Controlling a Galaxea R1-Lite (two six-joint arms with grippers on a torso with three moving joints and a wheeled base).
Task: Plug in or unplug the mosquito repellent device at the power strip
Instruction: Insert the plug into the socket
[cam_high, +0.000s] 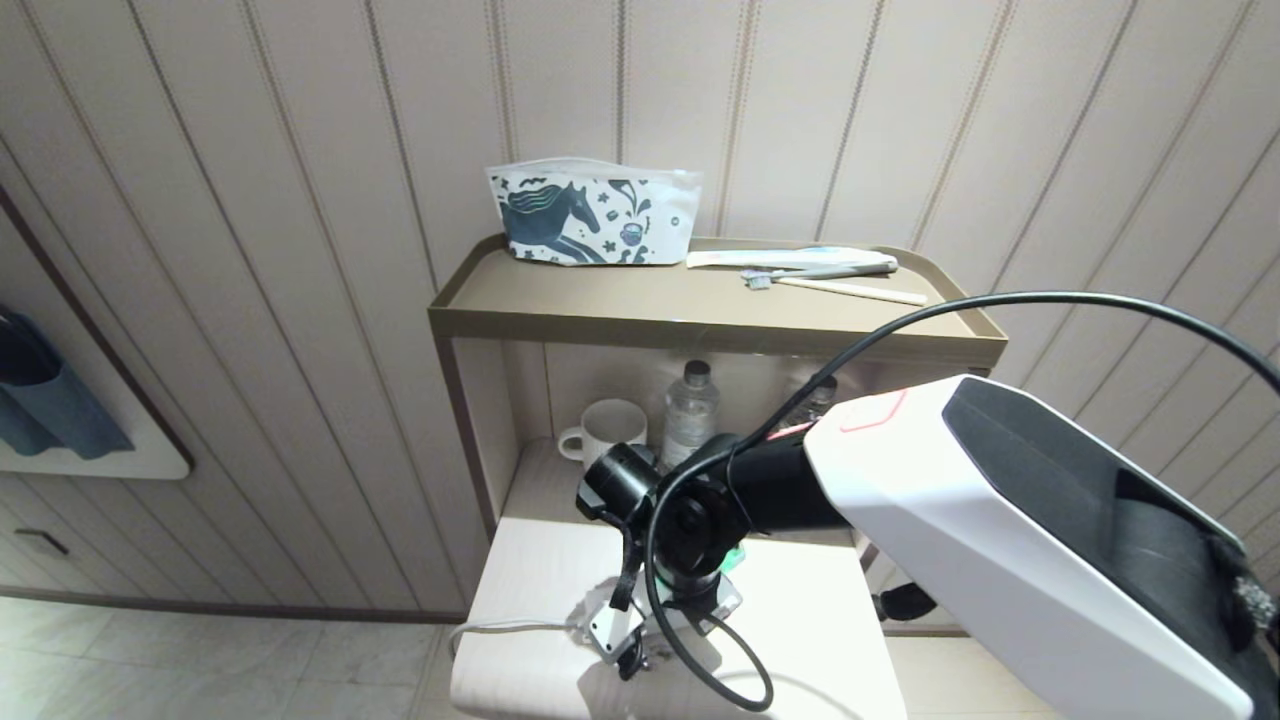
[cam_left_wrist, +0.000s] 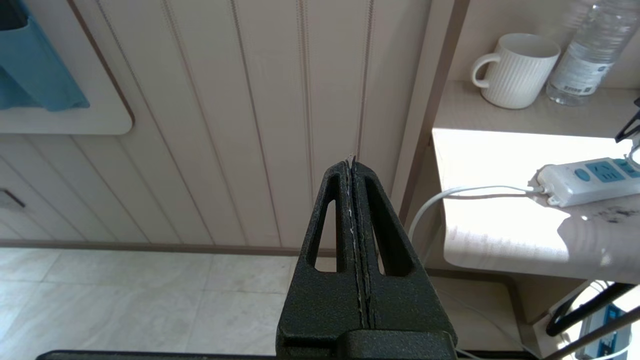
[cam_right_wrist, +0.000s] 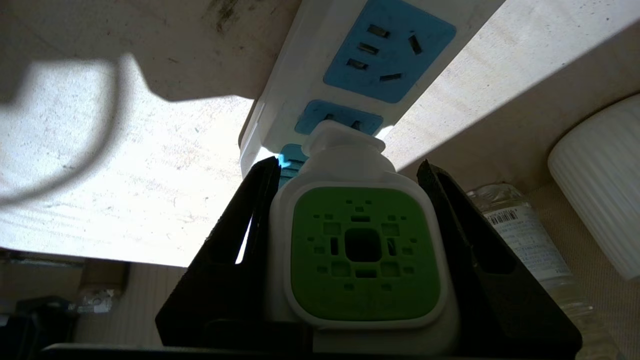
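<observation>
In the right wrist view the mosquito repellent device (cam_right_wrist: 365, 250) fills the space between my right gripper's black fingers (cam_right_wrist: 225, 260), its white squarish head with the green vented centre facing the camera. My right gripper (cam_right_wrist: 347, 164) is shut on that head. The device's white plug end meets the power strip (cam_right_wrist: 390, 45) at a light-blue socket panel, beside a free socket; how deep the pins sit is hidden. The head view shows only a green sliver of the device (cam_high: 737, 557) under my right wrist, above the strip's end (cam_high: 610, 625). My left gripper (cam_left_wrist: 351, 160) is shut and empty, parked left of the table.
The strip lies on a white low table (cam_high: 540, 590); its grey-white cord (cam_left_wrist: 470, 192) hangs over the left edge. Behind, on the shelf, stand a white ribbed mug (cam_high: 605, 428) and a clear water bottle (cam_high: 690, 410). A patterned pouch (cam_high: 592, 218) and toothbrush (cam_high: 815, 272) lie on top.
</observation>
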